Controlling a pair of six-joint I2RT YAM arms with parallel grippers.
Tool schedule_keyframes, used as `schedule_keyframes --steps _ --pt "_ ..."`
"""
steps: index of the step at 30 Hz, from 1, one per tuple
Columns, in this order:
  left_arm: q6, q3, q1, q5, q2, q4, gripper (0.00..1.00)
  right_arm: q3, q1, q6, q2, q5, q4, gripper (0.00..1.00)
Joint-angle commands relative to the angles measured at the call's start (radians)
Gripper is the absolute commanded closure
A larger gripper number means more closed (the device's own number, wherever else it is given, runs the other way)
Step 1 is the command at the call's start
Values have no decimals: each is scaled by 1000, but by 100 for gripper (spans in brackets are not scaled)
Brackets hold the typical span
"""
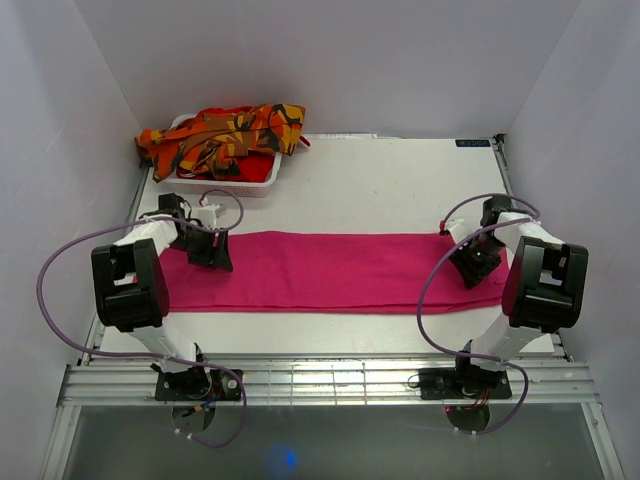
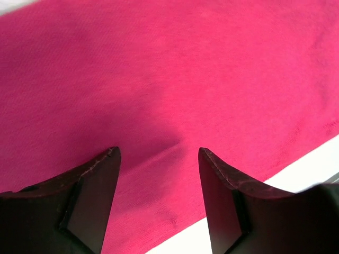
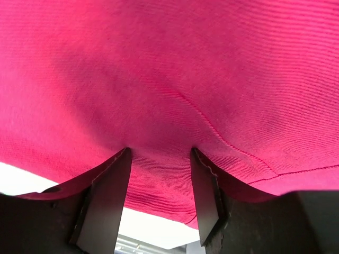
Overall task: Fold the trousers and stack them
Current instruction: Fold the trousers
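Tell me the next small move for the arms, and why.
Probably close the right claw on its end of the pink trousers: its tips press the cloth beside an edge, and the pair lies as one long flat strip, ready for folding end over end.

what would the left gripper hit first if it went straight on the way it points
The pink trousers, spread flat right ahead of the left gripper; its jaws are open; how close is hard to judge.
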Motion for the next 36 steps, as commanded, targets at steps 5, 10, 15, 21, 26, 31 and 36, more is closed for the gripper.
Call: schedule_keyframes --steps 5,10,15,21,26,31,36 --pt "-87 129 129 -59 -74 -39 2 24 -73 110 168 199 124 45" --pt "-53 143 295 -123 -160 -114 2 64 -73 135 98 147 79 39" --pt "-33 86 340 -188 -201 -96 2 129 -74 127 -14 37 6 17" --pt "-24 63 383 -226 -168 -56 2 168 -73 121 -91 -52 -28 9" --pt "36 100 481 -190 -74 -67 2 191 -73 158 -172 -152 -25 4" --pt "121 82 516 -194 7 -44 9 163 -74 216 -319 -201 84 10" --pt "119 11 516 -208 85 31 22 173 -77 224 -366 -106 141 10"
